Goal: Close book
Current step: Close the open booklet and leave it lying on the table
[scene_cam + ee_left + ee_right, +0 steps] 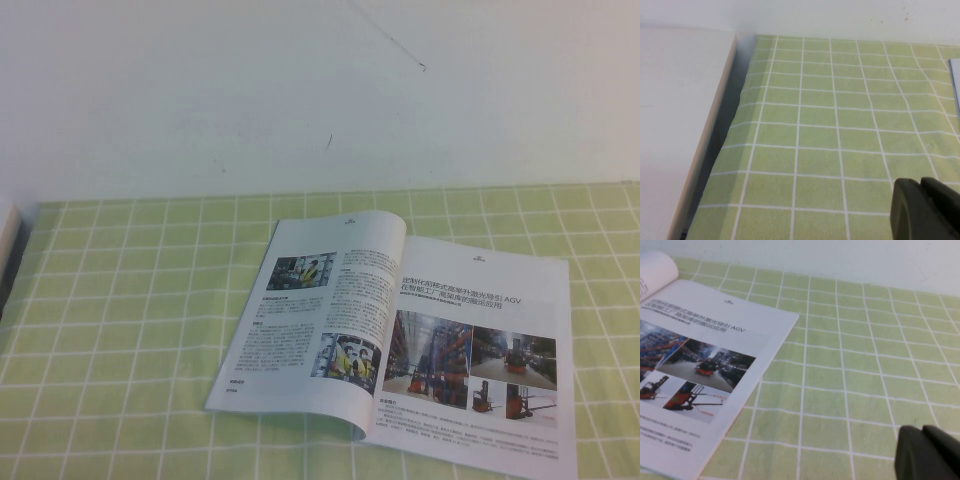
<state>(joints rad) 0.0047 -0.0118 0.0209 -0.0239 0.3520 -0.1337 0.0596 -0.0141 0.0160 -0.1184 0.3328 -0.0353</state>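
Book (400,335), open on checked cloth (130,300), centre-right, left page bowed and likely easiest to fold over; left gripper (921,182) and right gripper (923,429) closed empty, low over cloth either side, apparently unengaged.

book (400,330) btm cropped; left hand (921,200), right hand (923,445) over cloth (815,150), mostly cropped

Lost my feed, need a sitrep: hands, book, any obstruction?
Left hand shut, over cloth left of book. Right hand shut, over cloth right of book. Book lies open, untouched. Nothing on its pages.
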